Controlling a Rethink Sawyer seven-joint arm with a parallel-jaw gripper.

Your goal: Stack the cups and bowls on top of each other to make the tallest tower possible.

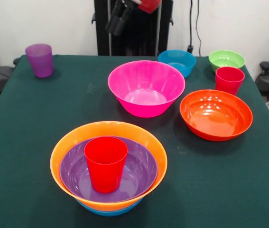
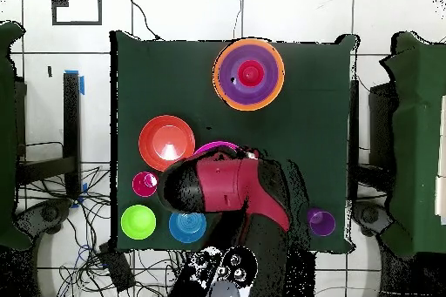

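Note:
The tower (image 1: 108, 166) stands near the table's front: an orange bowl (image 1: 68, 142) on a blue bowl (image 1: 106, 212), holding a purple bowl (image 1: 72, 171) with a red cup (image 1: 106, 161) upright in it. It also shows in the overhead view (image 2: 249, 73). A big pink bowl (image 1: 146, 88) sits mid-table, a red-orange bowl (image 1: 216, 114) to its right. A second red cup (image 1: 229, 79), a small blue bowl (image 1: 177, 61) and a green bowl (image 1: 227, 59) stand at the back right. A purple cup (image 1: 40, 60) stands at the back left. My gripper (image 1: 117, 21) hangs high above the middle of the table, by the pink bowl.
The robot's black pedestal (image 1: 134, 33) stands behind the table's far edge. In the overhead view the red and black arm (image 2: 226, 189) covers most of the pink bowl (image 2: 213, 146). Cables (image 1: 193, 28) hang at the back right. The green cloth (image 1: 30, 142) covers the table.

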